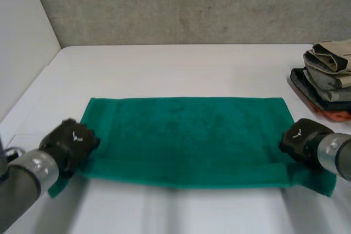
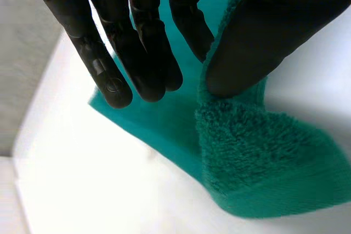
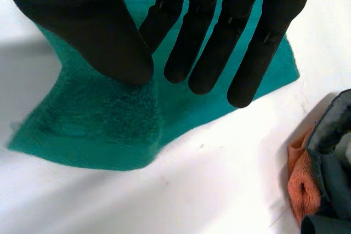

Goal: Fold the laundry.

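Towel [image 1: 186, 141], green, lies in the middle of the white table [image 1: 181, 69] with its near edge lifted by both hands, with its long axis running from 9 to 3 o'clock across the head view. The left hand [image 1: 71, 141] sits at 8 o'clock on the left short edge, close to the near corner. The right hand [image 1: 301, 138] mirrors it at 4 o'clock on the right short edge. Neither hand is nearer; each is on its own end, and the near corners stick out past them toward 6 o'clock.

The far long edge lies toward 12 o'clock from both hands. A lengthwise fold would probably carry the near edge that way, with both hands moving level.

The head view gives the layout but hides the grip. In the left wrist view the thumb [image 2: 263, 31] presses a raised ridge of cloth toward straight fingers [image 2: 148, 53], which looks like a light pinch. The right wrist view shows the same: thumb on a lifted flap, straight fingers just beyond it over the flat cloth. It also shows a pile of clothes [image 1: 329, 78] beside that hand, at 2 o'clock on the table and apart from the towel.
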